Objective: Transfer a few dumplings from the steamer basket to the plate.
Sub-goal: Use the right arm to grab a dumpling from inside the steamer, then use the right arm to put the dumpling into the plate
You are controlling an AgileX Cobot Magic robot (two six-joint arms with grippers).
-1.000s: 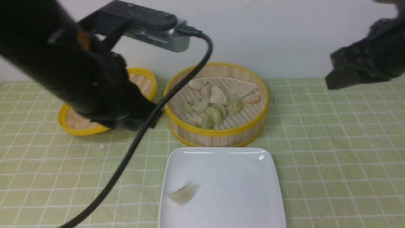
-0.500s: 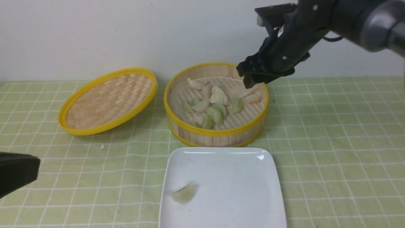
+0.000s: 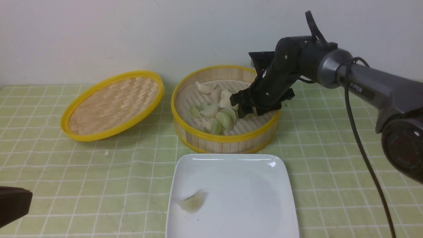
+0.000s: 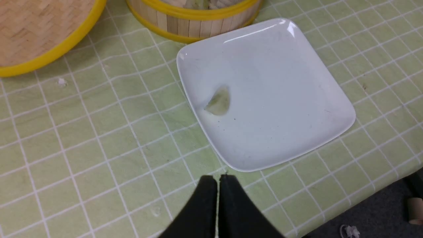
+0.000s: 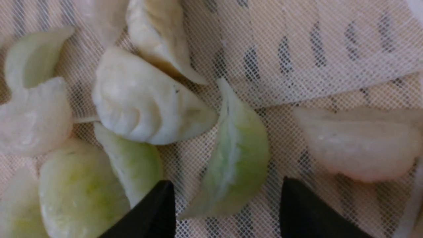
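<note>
The round bamboo steamer basket [image 3: 224, 140] stands mid-table with several pale green and white dumplings [image 3: 211, 110] heaped on its floor. In front of it lies the white square plate [image 3: 238, 185], with one dumpling [image 3: 192, 201] near its left edge, also visible from the left wrist [image 4: 218, 101]. My right gripper [image 3: 246, 107] reaches down inside the basket. It is open, and its two black fingertips [image 5: 158, 205] straddle a green dumpling [image 5: 236, 155] without touching it. My left gripper [image 4: 217, 180] is shut and empty, hovering high over the cloth, well left of the plate [image 4: 264, 99].
The shallow woven lid [image 3: 112, 105] leans left of the basket. A white mesh liner [image 5: 297, 59] covers the basket floor. A crumb [image 3: 106, 153] lies on the green checked cloth. A black part of my left arm [image 3: 13, 205] shows at bottom left. The table edge [image 4: 380, 198] is near the plate.
My left arm has pulled back from in front of the lid to the lower left. My right arm has come down from the upper right into the basket, and its jaws have opened.
</note>
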